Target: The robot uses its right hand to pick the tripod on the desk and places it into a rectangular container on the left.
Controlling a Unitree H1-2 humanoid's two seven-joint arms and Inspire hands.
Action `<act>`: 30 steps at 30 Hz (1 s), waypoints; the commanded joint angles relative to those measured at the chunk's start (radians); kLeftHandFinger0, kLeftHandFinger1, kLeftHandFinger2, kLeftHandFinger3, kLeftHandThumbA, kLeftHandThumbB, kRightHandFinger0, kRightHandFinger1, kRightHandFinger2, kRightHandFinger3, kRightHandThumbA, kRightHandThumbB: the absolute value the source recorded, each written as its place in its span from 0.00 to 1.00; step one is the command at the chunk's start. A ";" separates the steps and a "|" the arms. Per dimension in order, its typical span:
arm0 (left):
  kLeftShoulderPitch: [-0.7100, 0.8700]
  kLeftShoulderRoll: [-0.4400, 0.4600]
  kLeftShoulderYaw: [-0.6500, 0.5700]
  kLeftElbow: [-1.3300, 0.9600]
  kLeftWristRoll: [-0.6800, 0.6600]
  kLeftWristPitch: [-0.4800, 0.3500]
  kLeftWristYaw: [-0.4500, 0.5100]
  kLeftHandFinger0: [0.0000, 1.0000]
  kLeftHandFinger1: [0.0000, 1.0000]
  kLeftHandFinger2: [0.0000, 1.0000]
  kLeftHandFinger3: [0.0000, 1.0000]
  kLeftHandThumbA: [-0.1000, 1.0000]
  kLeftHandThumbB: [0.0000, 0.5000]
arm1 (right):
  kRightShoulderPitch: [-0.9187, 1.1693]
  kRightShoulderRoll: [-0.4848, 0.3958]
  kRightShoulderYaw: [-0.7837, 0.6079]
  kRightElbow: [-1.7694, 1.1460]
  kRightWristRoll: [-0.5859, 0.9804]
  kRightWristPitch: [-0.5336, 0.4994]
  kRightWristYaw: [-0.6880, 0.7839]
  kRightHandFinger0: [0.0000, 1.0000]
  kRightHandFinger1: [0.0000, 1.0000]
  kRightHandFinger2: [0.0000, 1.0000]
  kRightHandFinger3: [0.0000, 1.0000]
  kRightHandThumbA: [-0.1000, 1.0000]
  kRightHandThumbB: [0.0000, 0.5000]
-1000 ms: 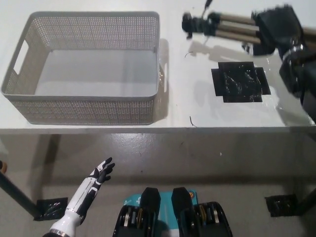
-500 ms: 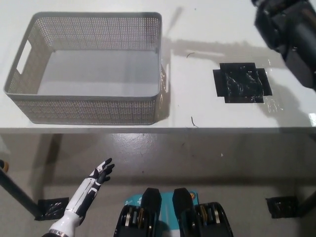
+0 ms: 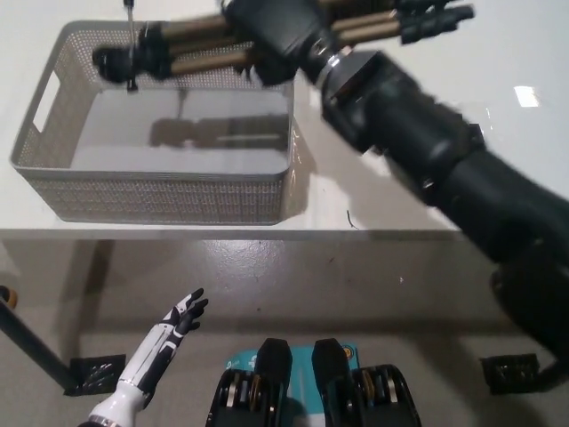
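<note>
My black right hand is shut on the tripod, a folded tripod with bronze legs and a black head. It hangs level in the air over the far part of the grey mesh rectangular container, its head toward the container's left end. Its shadow falls on the container's floor. My black forearm stretches across the desk from the lower right. My white left hand rests low at the lower left, below the desk edge, fingers apart and holding nothing.
The white desk carries the container at its left. The desk's front edge runs across the middle of the view, with grey floor below it. Black tape patches mark the floor.
My right arm has swung left across the desk, carrying the tripod from the far right to above the container. The black tape patch on the desk is now hidden behind my arm.
</note>
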 commanded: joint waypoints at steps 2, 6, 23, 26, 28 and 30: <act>-0.005 0.020 -0.012 -0.019 0.007 -0.006 -0.014 1.00 1.00 1.00 1.00 1.00 1.00 | -0.078 0.058 0.004 0.067 -0.044 0.045 -0.071 0.00 0.00 0.31 0.38 0.00 0.66; -0.014 0.023 -0.018 -0.012 0.008 -0.010 -0.018 1.00 1.00 1.00 1.00 1.00 1.00 | -0.076 0.100 0.026 0.140 -0.059 0.049 -0.120 0.00 0.00 0.30 0.43 0.00 0.68; -0.020 0.020 -0.038 0.015 -0.004 -0.043 -0.033 1.00 1.00 1.00 1.00 1.00 1.00 | -0.170 0.212 -0.066 0.195 0.023 -0.054 -0.181 1.00 1.00 1.00 1.00 1.00 0.87; -0.024 0.020 -0.045 0.018 0.012 -0.050 -0.026 1.00 1.00 1.00 1.00 1.00 1.00 | -0.189 0.210 -0.121 0.176 0.070 -0.108 -0.146 1.00 1.00 1.00 1.00 1.00 0.88; -0.021 0.020 -0.048 0.016 0.025 -0.050 -0.016 1.00 1.00 1.00 1.00 1.00 1.00 | -0.208 0.212 -0.176 0.149 0.115 -0.156 -0.124 1.00 1.00 1.00 1.00 1.00 0.90; -0.024 0.019 -0.048 0.013 0.031 -0.042 -0.011 1.00 1.00 1.00 1.00 1.00 1.00 | -0.222 0.214 -0.242 0.116 0.174 -0.191 -0.083 1.00 1.00 1.00 1.00 1.00 0.92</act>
